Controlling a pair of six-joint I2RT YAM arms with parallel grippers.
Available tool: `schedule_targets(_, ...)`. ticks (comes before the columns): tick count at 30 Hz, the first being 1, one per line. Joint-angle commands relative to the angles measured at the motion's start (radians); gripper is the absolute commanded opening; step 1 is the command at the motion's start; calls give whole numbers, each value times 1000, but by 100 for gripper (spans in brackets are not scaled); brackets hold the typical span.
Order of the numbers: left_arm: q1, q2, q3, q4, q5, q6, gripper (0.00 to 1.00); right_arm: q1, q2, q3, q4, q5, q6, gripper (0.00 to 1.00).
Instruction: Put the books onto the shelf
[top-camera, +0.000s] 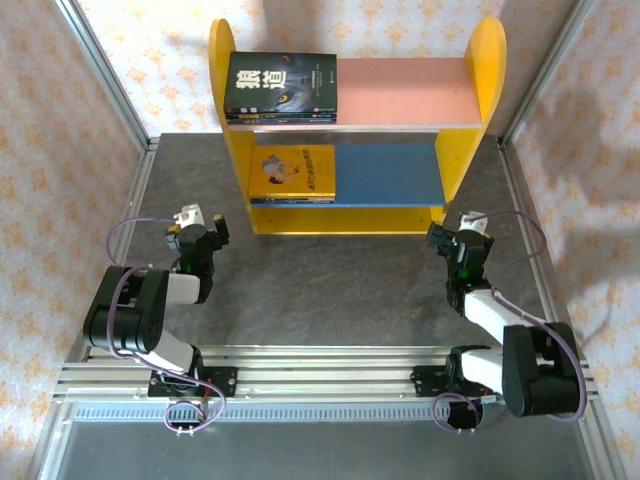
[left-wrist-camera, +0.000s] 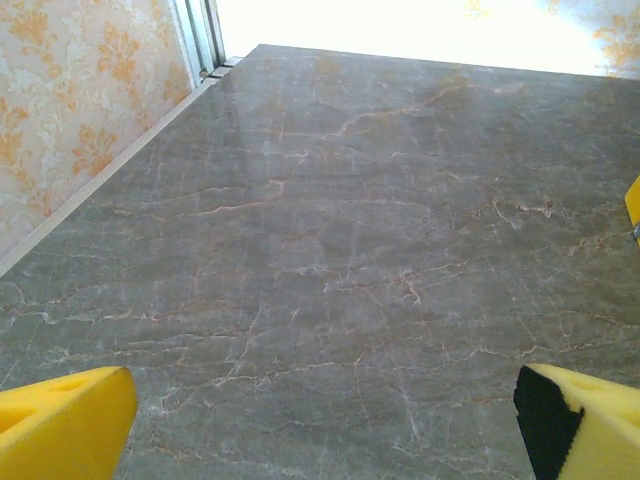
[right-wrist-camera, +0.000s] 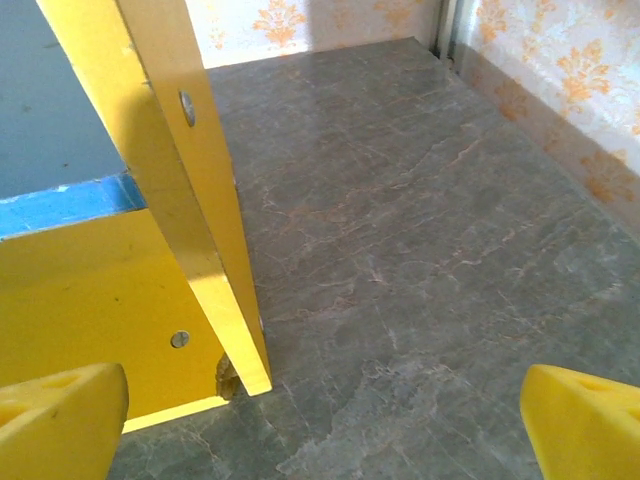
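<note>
**Item 1: shelf** (top-camera: 487, 70). Two tiers with yellow rounded side panels. It stands at the middle of the far edge of the bench (top-camera: 330, 290), open side toward the arms. The pink upper board (top-camera: 405, 90) sits above the blue lower board (top-camera: 390, 172).

**Item 2: dark stack** (top-camera: 280, 87). Several thin books lie flat at the left end of the pink upper board, close against the left side panel. The top cover is black with large white Chinese characters.

**Item 3: yellow book** (top-camera: 292, 172). It lies flat at the left end of the blue lower board. It is the topmost of a thin pile whose dark edges show beneath it.

**Item 4: left claw** (top-camera: 203, 238). It is over the left half of the bench, near the shelf's left front corner but apart from it. It is released, jaws wide, with nothing between them. In the left wrist view its yellow fingers (left-wrist-camera: 60, 425) sit at the lower corners with grey marbled bench between them. The right one carries a black pad (left-wrist-camera: 545, 425).

**Item 5: right claw** (top-camera: 458, 240). It is just off the shelf's right front corner, released and grasping nothing. In the right wrist view the right side panel (right-wrist-camera: 190, 200) meets the bench just ahead of the left finger. The edge of the blue board shows behind the panel.

**Item 6: wallpaper panels** (top-camera: 40, 100). Floral print, enclosing the left, far and right edges of the bench.
</note>
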Motion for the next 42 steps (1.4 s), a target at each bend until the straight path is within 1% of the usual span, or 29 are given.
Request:
schedule_targets(1,3,2,-6,50,-5,20,99,-7,54,-2,163,-26,5,100)
schedule_targets(4,1,8,-3,58,20,33,99,-12,90,20,157,-38,1,100)
schedule_targets(6,1,1,10,19,35,37,99,-12,108,21,169,-49,-2,100)
schedule_targets(12,1,5,9,30,40,43,99,-17,168,-10,268,-18,16,100)
schedule_targets(15,1,5,9,29,40,43,99,-21,220,-25,340,-49,10,100)
schedule_targets(18,1,5,9,29,40,41,99,-25,319,-7,397,-130,-18,100)
schedule_targets(19,1,5,9,28,40,42,99,-25,334,19,365,-170,-37,100)
schedule_targets(20,1,5,9,28,40,41,99,-25,320,54,268,-206,-54,100)
schedule_targets(21,0,5,9,28,39,42,99,-27,314,77,217,-234,-65,100)
schedule_targets(22,0,5,9,29,40,41,99,-46,329,65,267,-263,-51,100)
schedule_targets(24,0,5,9,28,41,42,99,-67,321,83,223,-312,-42,100)
schedule_targets(26,0,5,9,28,39,42,99,-68,329,77,243,-310,-39,99)
schedule_targets(42,0,5,9,29,39,42,99,-69,325,80,228,-310,-42,99)
